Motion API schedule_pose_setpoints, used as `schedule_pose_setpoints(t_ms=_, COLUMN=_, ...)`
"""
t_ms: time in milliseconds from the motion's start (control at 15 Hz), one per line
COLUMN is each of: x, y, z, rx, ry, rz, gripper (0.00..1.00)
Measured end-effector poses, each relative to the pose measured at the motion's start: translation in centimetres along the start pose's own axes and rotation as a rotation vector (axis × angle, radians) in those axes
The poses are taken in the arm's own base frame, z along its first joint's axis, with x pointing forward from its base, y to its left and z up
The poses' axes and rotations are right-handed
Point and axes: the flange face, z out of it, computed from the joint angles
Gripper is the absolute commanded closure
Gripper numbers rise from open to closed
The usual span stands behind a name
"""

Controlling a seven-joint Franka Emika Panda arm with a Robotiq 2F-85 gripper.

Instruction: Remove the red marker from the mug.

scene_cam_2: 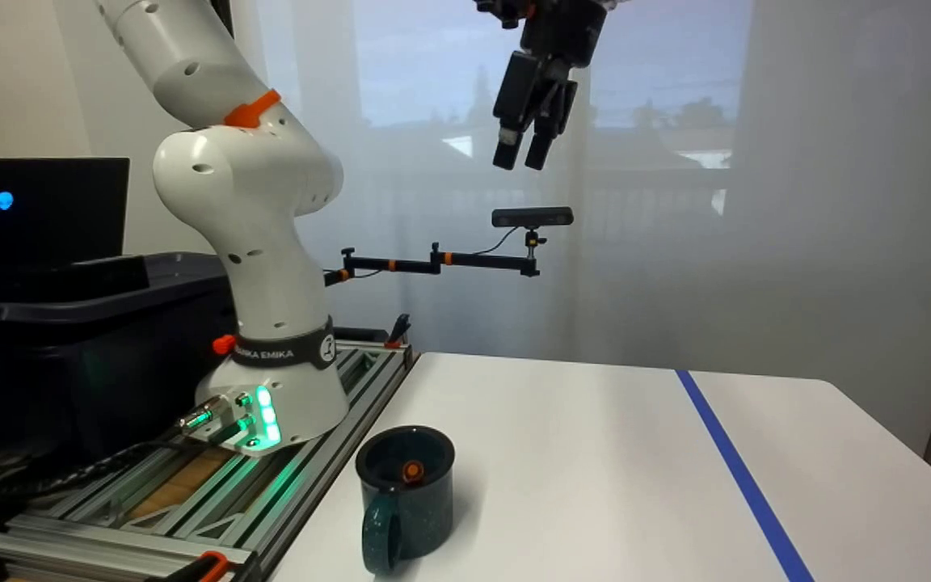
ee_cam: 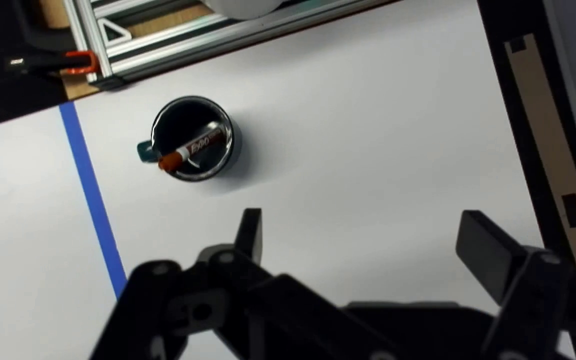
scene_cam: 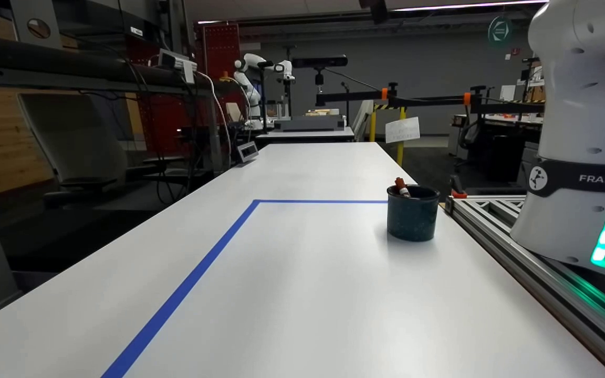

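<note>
The dark teal mug (scene_cam: pixel 413 219) stands upright on the white table close to the robot's base; it also shows in an exterior view (scene_cam_2: pixel 427 521) and in the wrist view (ee_cam: pixel 178 117). The red marker (ee_cam: pixel 199 146) leans inside it, its orange-red cap end at the rim near the handle. The marker also shows in both exterior views (scene_cam: pixel 401 187) (scene_cam_2: pixel 412 472). My gripper (scene_cam_2: pixel 520 166) hangs high above the table, apart from the mug. In the wrist view the gripper (ee_cam: pixel 362 212) has its fingers wide apart with nothing between them; the mug is up and left of them.
Blue tape (scene_cam: pixel 197 278) marks lines on the white table (scene_cam_2: pixel 579 453). The arm's metal base frame (scene_cam_2: pixel 352 440) runs along the table edge beside the mug. A black camera on a boom (scene_cam_2: pixel 532 217) stands behind. A black bin (scene_cam_2: pixel 94 364) is beside the robot base.
</note>
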Motion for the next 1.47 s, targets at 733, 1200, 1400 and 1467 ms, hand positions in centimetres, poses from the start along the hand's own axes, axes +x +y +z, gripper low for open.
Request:
schedule_pose_setpoints(t_ms=733, x=-4.1, y=17.5, z=9.8, rx=0.279, ry=0.050, rz=0.421, gripper=0.00)
schedule_pose_setpoints(t_ms=1200, x=-4.6, y=23.9, z=10.1, rx=0.336, ry=0.172, rz=0.564, gripper=0.00)
schedule_pose_setpoints(t_ms=1400, x=-4.5, y=23.7, z=10.1, rx=0.332, ry=0.171, rz=0.559, gripper=0.00)
schedule_pose_setpoints(t_ms=1467, x=-4.5, y=23.6, z=10.1, rx=0.331, ry=0.168, rz=0.558, gripper=0.00)
